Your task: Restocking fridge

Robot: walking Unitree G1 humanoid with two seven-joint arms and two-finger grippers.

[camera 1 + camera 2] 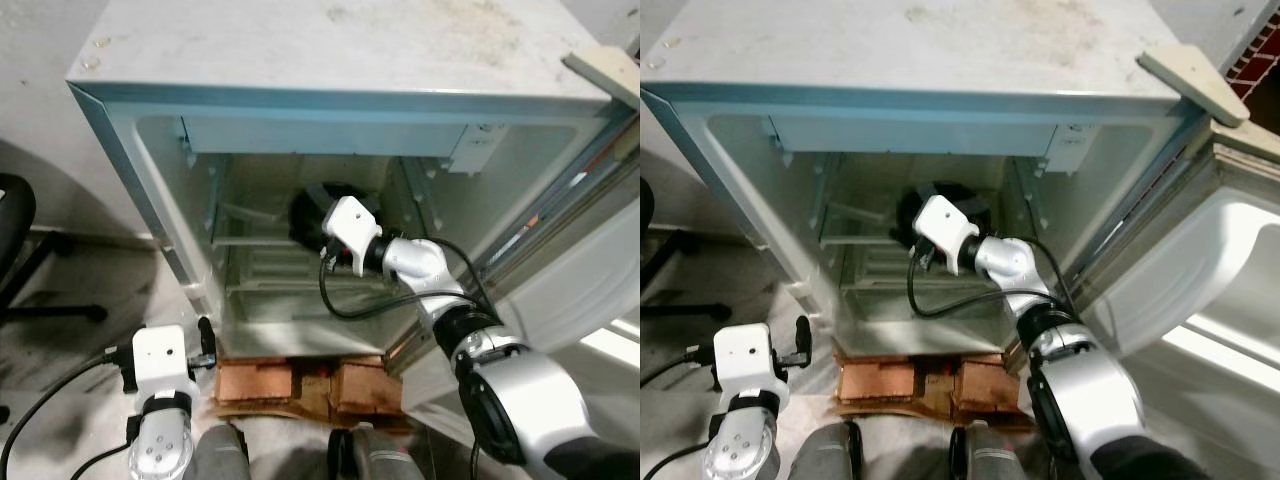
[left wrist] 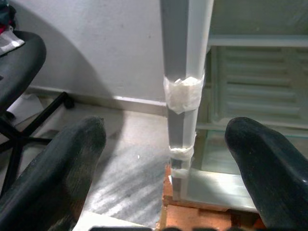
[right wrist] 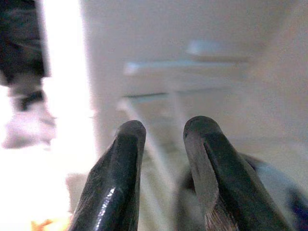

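Silver arms, white wrist boxes, looping black cables, long black-fingered right claw (image 3: 163, 144)
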